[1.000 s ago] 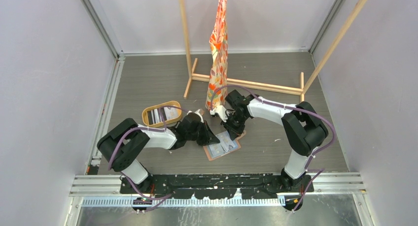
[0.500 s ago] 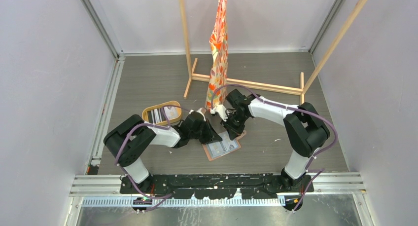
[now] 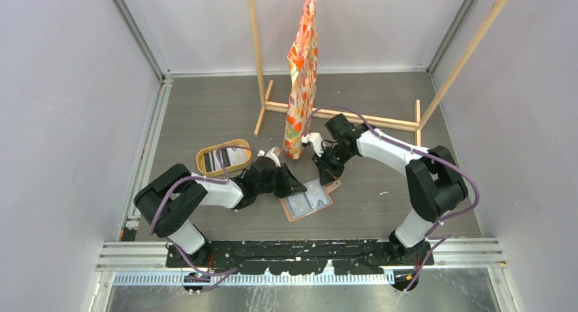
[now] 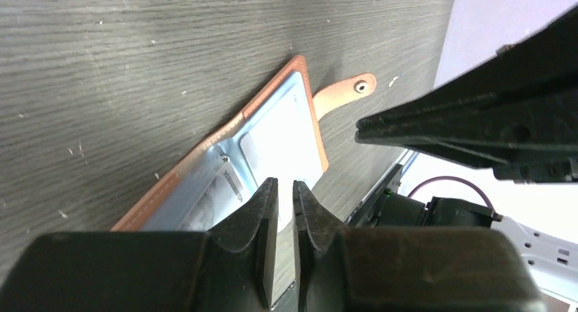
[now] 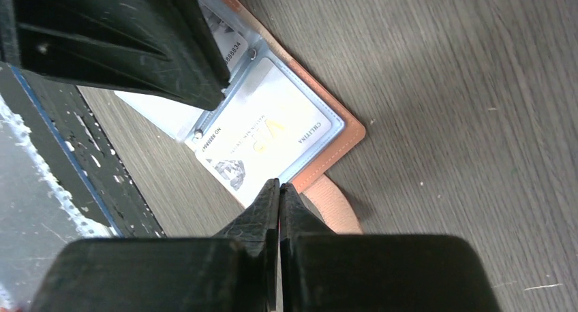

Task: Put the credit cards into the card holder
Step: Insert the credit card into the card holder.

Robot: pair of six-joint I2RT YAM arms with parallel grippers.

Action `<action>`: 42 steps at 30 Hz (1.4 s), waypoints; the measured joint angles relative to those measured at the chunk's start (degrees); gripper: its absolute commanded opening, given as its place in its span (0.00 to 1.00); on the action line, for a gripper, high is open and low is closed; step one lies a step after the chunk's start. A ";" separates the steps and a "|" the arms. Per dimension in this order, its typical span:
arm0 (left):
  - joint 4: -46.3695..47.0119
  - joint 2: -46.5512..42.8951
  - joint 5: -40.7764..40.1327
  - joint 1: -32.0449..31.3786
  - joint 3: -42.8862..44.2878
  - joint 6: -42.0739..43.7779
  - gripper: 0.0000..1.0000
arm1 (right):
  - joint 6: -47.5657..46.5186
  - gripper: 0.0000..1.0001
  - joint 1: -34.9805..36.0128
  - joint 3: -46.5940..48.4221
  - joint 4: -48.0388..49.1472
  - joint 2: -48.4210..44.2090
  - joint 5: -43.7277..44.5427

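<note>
Since a second ago my right arm has raised its gripper a little and turned it slightly, keeping it over the far edge of the holder, while my left has edged a little further in. Nearest me, the left gripper [image 4: 285, 186] sits low over the far-left side of the card holder [image 3: 308, 201]. Its fingers are parted by only a narrow slit, and I can make out nothing pinched between them. The holder lies open and flat on the table [image 3: 382, 189], clear sleeves up, with a white printed card [image 5: 269, 138] already seated in the sleeve beside the snap tab [image 5: 339, 215]. Just past it the right gripper [image 5: 278, 184] hovers over that tab end, fingers pressed tight together and holding nothing. Further off to the left the other credit cards [image 3: 221, 158] lie in the oval tray [image 3: 200, 163], and behind it all the patterned cloth [image 3: 303, 67] hangs from the wooden rack [image 3: 341, 114]. I judge the cards light, stiff and slick — awkward to lift when flat, so I would tip one up against the tray wall and pinch it across a short edge. The holder looks soft and light enough to skid, so it wants pinning at its leather border or tab while a card slides in.
</note>
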 measured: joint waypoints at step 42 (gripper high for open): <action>-0.61 3.78 -4.28 -6.32 2.05 -4.66 0.23 | 3.02 0.10 -1.49 0.63 -1.77 3.28 -4.13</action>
